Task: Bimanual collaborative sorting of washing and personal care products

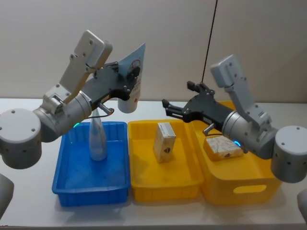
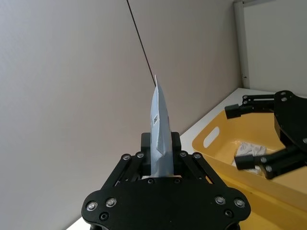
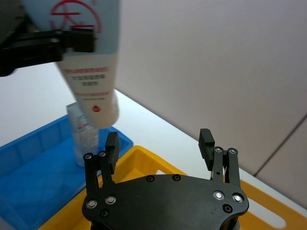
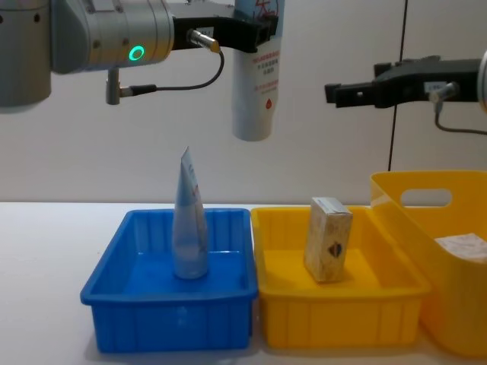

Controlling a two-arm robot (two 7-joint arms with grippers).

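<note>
- The left pincer (image 1: 130,75) is clamped on a pale blue-white squeeze tube (image 1: 129,98) with red print. It hangs high in the air, round end down and flat crimped end up, over the edge of the blue tray (image 1: 91,195) that adjoins the yellow tray (image 1: 165,191).
- The fingers grip the tube's upper half, by the red emblem.
- A second tube (image 1: 97,139) stands on its round end inside the blue tray, crimped end up.
- The right pincer (image 3: 159,146) is spread wide and holds nothing. It hovers above the yellow tray and the yellow handled basket (image 1: 240,189).
- A beige carton (image 1: 164,142) with a dark emblem stands on end in the yellow tray. A second carton (image 1: 222,147) lies in the basket.
- Handling, as a judgement:
  - The tubes look light and soft. A hard pinch would dent them, and the smooth skin may slip, so the firmer body below the crimp is the best hold.
  - A tube standing on its end would probably tip at a nudge.
  - The cartons look light and stiff but crushable. They are best held across two opposite flat faces.
- The two trays sit touching, with the basket just beside the yellow tray, on a plain white bench (image 1: 29,191).
- Behind is a bare pale wall (image 1: 182,38), with a thin dark cable (image 1: 211,33) running down it.
</note>
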